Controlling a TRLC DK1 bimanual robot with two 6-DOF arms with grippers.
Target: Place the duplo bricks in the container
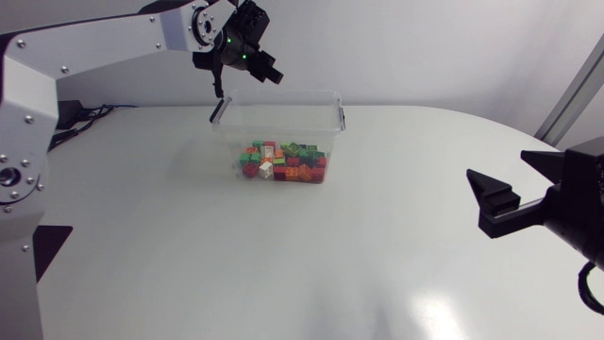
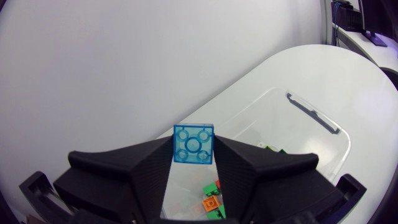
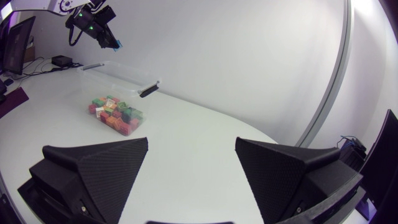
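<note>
1. Two black fingers of the left gripper (image 2: pixel 194 152) were closed narrowly on a translucent blue brick (image 2: pixel 193 144), one finger against each side. Its square, studded face was turned toward the wrist camera.
2. That gripper hung above the back rim of the clear container (image 1: pixel 283 97), without touching it.
3. The right gripper (image 3: pixel 191 168) was spread wide, with only the white table (image 1: pixel 189 264) showing between its fingers. It sat near the table's right side, well apart from the container.
4. From the left wrist, the fingers covered most of the container's floor, so only a few bricks showed. From overhead, the held brick was too small to make out, and the right gripper was partly cut off.
5. The container was see-through and rectangular, with a black clip at each short end. It stood toward the back middle of the table. A heap of red, green, orange and white bricks (image 1: pixel 283 162) lay on its floor.
</note>
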